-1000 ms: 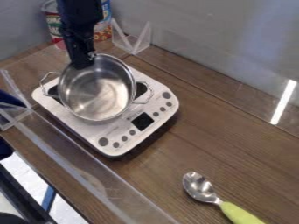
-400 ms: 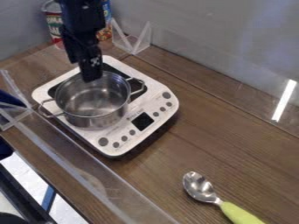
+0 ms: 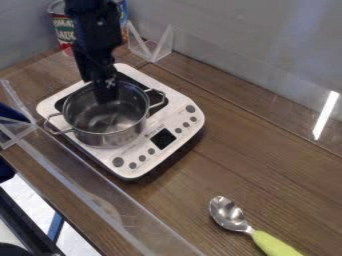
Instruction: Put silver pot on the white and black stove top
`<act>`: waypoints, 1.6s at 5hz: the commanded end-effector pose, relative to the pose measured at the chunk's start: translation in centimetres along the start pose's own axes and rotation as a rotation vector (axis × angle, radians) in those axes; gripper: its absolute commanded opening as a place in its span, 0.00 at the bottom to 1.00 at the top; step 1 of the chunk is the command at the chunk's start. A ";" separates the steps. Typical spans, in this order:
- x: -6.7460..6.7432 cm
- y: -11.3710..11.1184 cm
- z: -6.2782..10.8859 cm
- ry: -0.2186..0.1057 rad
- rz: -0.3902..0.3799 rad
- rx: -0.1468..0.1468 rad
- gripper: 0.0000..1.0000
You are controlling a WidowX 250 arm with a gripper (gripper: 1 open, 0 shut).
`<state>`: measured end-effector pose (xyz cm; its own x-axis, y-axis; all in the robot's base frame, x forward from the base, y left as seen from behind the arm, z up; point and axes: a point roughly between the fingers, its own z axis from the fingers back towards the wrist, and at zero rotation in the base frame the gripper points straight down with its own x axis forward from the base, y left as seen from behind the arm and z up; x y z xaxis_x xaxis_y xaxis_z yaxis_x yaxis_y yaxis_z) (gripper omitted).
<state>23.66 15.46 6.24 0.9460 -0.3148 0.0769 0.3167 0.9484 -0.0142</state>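
The silver pot (image 3: pixel 104 112) stands upright on the black surface of the white stove top (image 3: pixel 160 135), its two small handles pointing left-front and right-back. My black gripper (image 3: pixel 100 76) reaches down inside the pot with its fingers apart and nothing between them. It appears just clear of the rim, though a touch cannot be ruled out. The arm comes down from the top left.
A metal spoon with a yellow-green handle (image 3: pixel 247 227) lies on the wooden table at the front right. A clear plastic wall runs along the left and front-left edge (image 3: pixel 80 195). Cans and a clear stand (image 3: pixel 150 42) sit at the back behind the stove.
The pot went from tilted in the gripper's hold to resting flat on the stove. The gripper opened and let go of the rim.
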 end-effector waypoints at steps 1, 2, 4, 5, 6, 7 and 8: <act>-0.2 0.6 -0.1 -0.016 0.004 0.019 1.00; -0.2 0.7 -0.5 -0.016 0.003 0.020 0.00; -0.2 0.6 0.7 -0.023 0.008 0.028 0.00; -0.2 0.7 1.4 -0.027 0.013 0.032 0.00; -0.2 0.7 2.2 -0.032 0.015 0.038 0.00; -0.1 0.8 3.0 -0.036 0.017 0.045 0.00; -0.1 0.8 3.7 -0.039 0.015 0.051 0.00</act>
<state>23.18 15.34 7.55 0.9472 -0.3138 0.0666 0.3165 0.9479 -0.0363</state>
